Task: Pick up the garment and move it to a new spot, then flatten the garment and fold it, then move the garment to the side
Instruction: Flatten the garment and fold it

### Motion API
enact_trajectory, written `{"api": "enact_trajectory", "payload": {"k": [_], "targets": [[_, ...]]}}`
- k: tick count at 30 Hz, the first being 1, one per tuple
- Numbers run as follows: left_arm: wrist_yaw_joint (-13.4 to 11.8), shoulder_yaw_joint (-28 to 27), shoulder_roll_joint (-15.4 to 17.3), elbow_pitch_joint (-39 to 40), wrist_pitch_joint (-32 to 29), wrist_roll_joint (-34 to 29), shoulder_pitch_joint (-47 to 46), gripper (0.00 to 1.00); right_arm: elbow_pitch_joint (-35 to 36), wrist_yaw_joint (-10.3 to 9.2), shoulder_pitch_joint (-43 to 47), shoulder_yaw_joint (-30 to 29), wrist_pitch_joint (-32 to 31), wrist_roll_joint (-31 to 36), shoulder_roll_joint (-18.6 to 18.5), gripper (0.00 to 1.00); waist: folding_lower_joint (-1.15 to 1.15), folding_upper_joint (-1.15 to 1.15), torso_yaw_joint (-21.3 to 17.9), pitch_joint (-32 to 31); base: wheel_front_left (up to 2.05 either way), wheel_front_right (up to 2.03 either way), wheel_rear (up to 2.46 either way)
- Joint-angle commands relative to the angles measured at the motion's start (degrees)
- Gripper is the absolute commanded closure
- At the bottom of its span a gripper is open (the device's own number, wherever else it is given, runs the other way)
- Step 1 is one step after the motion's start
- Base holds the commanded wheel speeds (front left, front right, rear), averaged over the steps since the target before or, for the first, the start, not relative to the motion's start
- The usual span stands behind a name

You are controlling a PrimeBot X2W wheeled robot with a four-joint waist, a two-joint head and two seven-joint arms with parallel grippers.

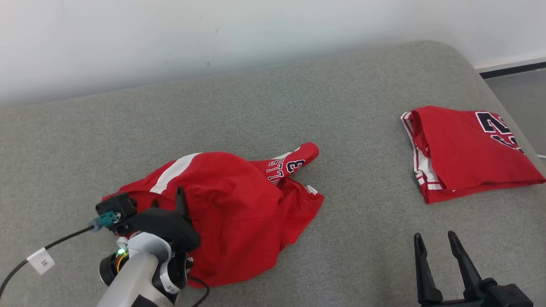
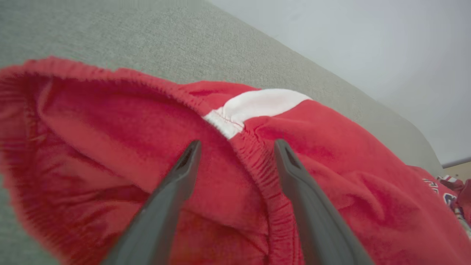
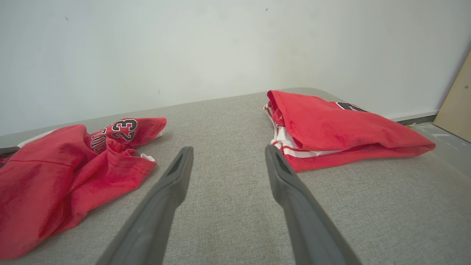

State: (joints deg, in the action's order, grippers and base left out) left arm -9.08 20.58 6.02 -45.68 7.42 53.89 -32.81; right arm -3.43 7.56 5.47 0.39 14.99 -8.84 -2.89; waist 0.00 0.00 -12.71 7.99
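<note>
A crumpled red garment (image 1: 230, 204) with a white stripe and dark lettering lies on the grey padded surface at the centre left. My left gripper (image 1: 170, 204) hovers at the garment's left end. In the left wrist view my left gripper (image 2: 237, 143) is open, and the elastic waistband of the garment (image 2: 331, 147) runs between its fingers without being pinched. My right gripper (image 1: 434, 235) stands open at the lower right, over bare surface. In the right wrist view my right gripper (image 3: 229, 148) holds nothing, and the crumpled garment (image 3: 55, 173) lies off to its left.
A second red garment (image 1: 465, 153), folded with a dark number on it, lies at the right near the surface's edge; it also lies ahead and right of the right gripper (image 3: 331, 125). A white wall (image 1: 213, 34) backs the grey surface (image 1: 341, 106). A black cable (image 1: 55, 245) trails from my left wrist.
</note>
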Motion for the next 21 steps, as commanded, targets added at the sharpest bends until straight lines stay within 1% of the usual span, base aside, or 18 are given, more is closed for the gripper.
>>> {"api": "enact_trajectory", "payload": {"k": [1,4,7,8,9,10,12,15,18,21], "targets": [[0.08,0.21,0.45,-0.05,0.55,-0.42,-0.86,0.0,0.15,-0.17,-0.4,-0.13,0.25,-0.3,0.02,0.0,0.0,0.0,-0.1,0.15,0.0,0.0,0.0],[0.38,1.27,0.85,-0.09,1.19,-1.81,-1.61,0.0,0.12,-0.16,-0.42,-0.1,0.25,-0.37,0.02,0.0,0.0,0.0,0.05,0.22,0.0,0.0,0.0],[0.25,2.72,1.29,-0.92,-0.02,-3.14,-2.46,0.0,0.0,-0.17,-0.6,0.16,0.25,-0.49,0.02,0.0,0.0,0.0,0.12,0.24,0.0,0.0,0.0],[0.29,3.08,1.49,-1.23,-0.39,-3.43,-2.83,0.27,-0.03,-0.17,-0.69,0.24,0.25,-0.49,0.02,0.0,0.0,0.0,0.09,0.25,0.0,0.0,0.0],[0.33,3.35,1.58,-1.53,-0.64,-3.58,-3.12,0.6,-0.07,-0.17,-0.79,0.31,0.25,-0.5,0.02,0.0,0.0,0.0,0.04,0.26,0.0,0.0,0.0],[0.54,3.55,1.54,-1.78,-0.92,-3.53,-3.31,1.0,-0.06,-0.17,-0.83,0.32,0.25,-0.51,0.02,0.0,0.0,0.0,-0.02,0.26,0.0,0.0,0.0],[0.99,3.85,1.58,-2.04,-1.22,-3.48,-3.72,1.0,-0.05,-0.17,-0.79,0.28,0.25,-0.5,0.02,0.0,0.0,0.0,-0.16,0.23,0.0,0.0,0.0],[1.59,4.18,1.82,-1.31,0.05,-4.13,-5.03,1.0,-0.04,-0.17,-0.67,0.15,0.25,-0.51,0.02,0.0,0.0,0.0,-0.4,0.15,0.0,0.0,0.0],[2.69,4.98,0.93,0.57,1.19,-4.95,-7.15,1.0,-0.11,-0.16,-0.49,-0.07,0.25,-0.55,0.02,0.0,0.0,0.0,-0.37,-0.05,0.0,0.0,0.0],[4.22,6.15,-0.34,3.14,1.06,-5.18,-10.28,1.0,-0.23,-0.16,-0.42,0.06,0.25,-0.55,0.02,0.0,0.0,0.0,-0.33,-0.42,0.0,0.0,0.0]]}}
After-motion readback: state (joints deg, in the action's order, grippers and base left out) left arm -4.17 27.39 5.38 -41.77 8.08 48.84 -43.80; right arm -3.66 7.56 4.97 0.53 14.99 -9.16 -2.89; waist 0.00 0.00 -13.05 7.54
